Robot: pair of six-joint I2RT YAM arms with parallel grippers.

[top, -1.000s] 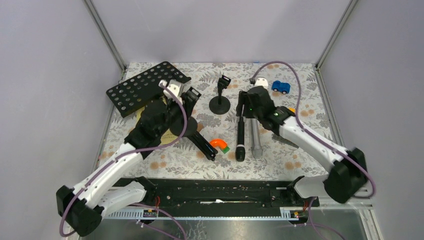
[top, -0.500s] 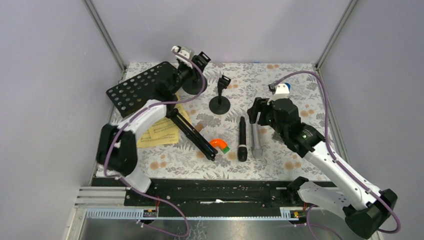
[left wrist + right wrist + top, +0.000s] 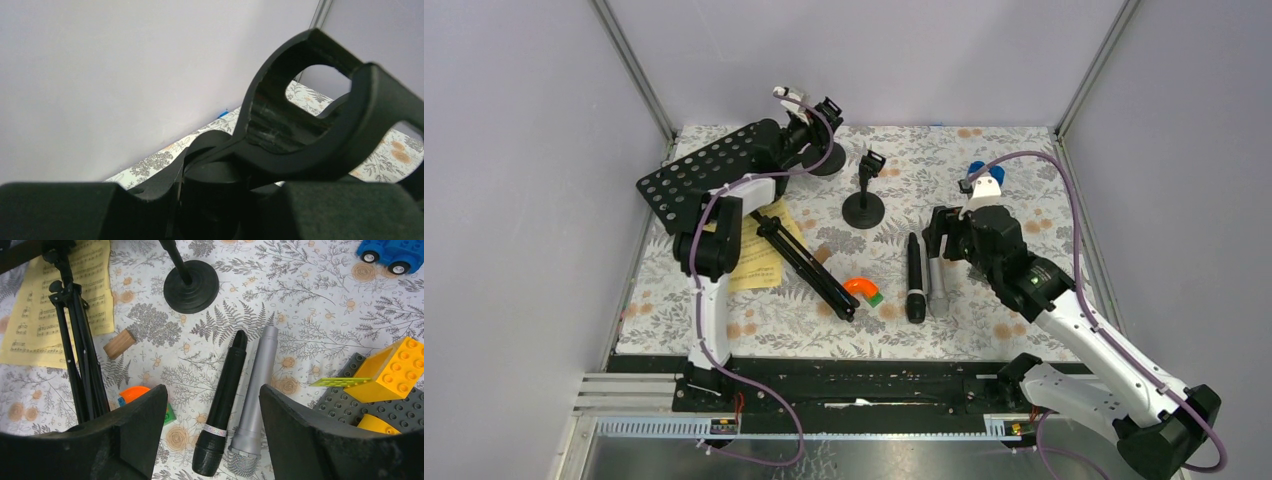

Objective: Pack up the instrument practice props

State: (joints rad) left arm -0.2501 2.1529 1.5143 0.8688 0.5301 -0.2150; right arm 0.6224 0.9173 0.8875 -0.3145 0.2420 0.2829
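My left gripper (image 3: 819, 125) reaches to the back of the table and is shut on the stem of a black round-based mic holder (image 3: 826, 162). Its C-shaped clip (image 3: 310, 125) fills the left wrist view above my left gripper (image 3: 220, 200). A second mic holder (image 3: 864, 200) stands upright mid-table. My right gripper (image 3: 934, 235) hangs open above the black microphone (image 3: 225, 395) and the silver microphone (image 3: 255, 395), which lie side by side. The perforated music rack (image 3: 709, 170) lies at back left, its folded tripod legs (image 3: 809, 265) over the yellow sheet-music pages (image 3: 754, 262).
An orange curved block (image 3: 861, 288) lies by the tripod's feet. A blue toy car (image 3: 387, 252) sits at the back right. Yellow bricks (image 3: 395, 370) on a grey plate lie right of the microphones. A small wooden block (image 3: 120, 343) lies near the sheets.
My left arm swung from mid-table to the back wall, carrying the mic holder. My right gripper drew back toward the near side over the two microphones and its jaws widened slightly.
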